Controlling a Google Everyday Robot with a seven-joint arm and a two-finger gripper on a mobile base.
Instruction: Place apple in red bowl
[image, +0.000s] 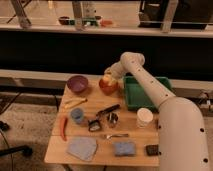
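While the tool (108, 76) hangs over the red bowl (108, 86) near the surface's (100, 152) far edge, pinching the apple (106, 78), lower centrally before releasing so nothing bounces out.

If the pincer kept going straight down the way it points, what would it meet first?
Most likely the red bowl: the pincer hangs just above it with the apple at its tip, so the apple would touch first. Depth is uncertain.
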